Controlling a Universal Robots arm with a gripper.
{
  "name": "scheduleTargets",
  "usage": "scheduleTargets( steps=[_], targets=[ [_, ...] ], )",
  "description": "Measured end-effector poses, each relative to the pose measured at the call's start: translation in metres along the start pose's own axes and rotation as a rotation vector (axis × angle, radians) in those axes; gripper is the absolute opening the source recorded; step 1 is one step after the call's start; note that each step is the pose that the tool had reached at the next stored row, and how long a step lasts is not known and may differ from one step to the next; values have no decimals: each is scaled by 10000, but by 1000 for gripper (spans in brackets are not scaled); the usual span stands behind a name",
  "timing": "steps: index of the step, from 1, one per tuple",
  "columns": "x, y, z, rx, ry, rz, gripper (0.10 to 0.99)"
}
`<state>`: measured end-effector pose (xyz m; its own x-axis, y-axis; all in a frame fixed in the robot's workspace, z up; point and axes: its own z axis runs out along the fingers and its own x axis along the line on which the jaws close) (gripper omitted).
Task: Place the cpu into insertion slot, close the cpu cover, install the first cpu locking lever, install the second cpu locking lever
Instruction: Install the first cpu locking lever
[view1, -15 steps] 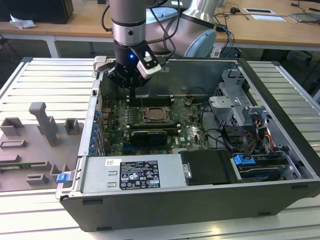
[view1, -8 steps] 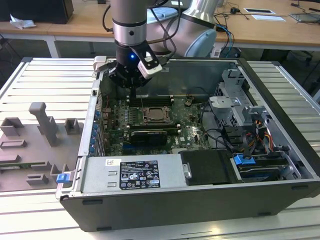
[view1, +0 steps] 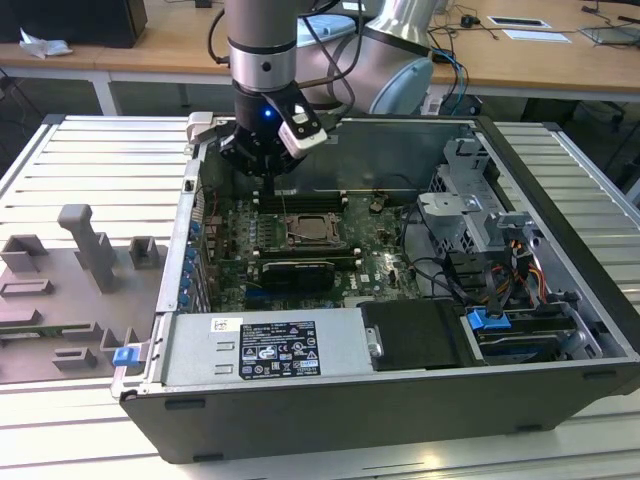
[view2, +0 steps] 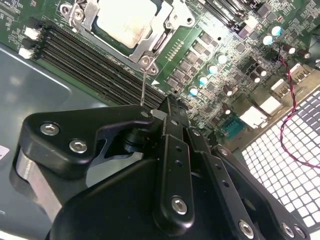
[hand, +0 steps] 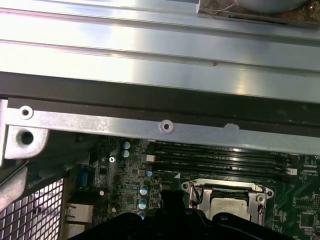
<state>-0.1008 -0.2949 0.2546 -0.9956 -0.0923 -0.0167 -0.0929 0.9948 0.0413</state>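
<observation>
Silvery metal framed the insertion slot (view1: 311, 229) near the middle of the green circuit board (view1: 375, 262) inside the open computer case (view1: 420, 400), which lay on a ribbed metal worktop (view1: 100, 160). The cpu (view2: 125, 22), pale silver-grey on top, sat in that slot, and the cpu cover (view2: 167, 27) lay flat around it, its square window showing the chip in both wrist views.

In the exterior view the hand (view1: 270, 185) hung from the arm (view1: 262, 50) above the board, just beyond the socket on its far side, over the long black memory slots (view2: 95, 65). In the second wrist view its black fingers (view2: 172, 122) stood pressed together with no gap, at the end of a thin wire locking lever (view2: 143, 90) that rose from the corner of the socket frame. Grey moulded fixtures (view1: 85, 250) stood on the worktop at the exterior view's left, close beside the case.
</observation>
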Motion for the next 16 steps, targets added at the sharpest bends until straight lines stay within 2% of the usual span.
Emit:
scheduleTargets(
  steps=[16],
  targets=[
    [-50, -5, 8, 0, 1, 2, 106]
  ],
)
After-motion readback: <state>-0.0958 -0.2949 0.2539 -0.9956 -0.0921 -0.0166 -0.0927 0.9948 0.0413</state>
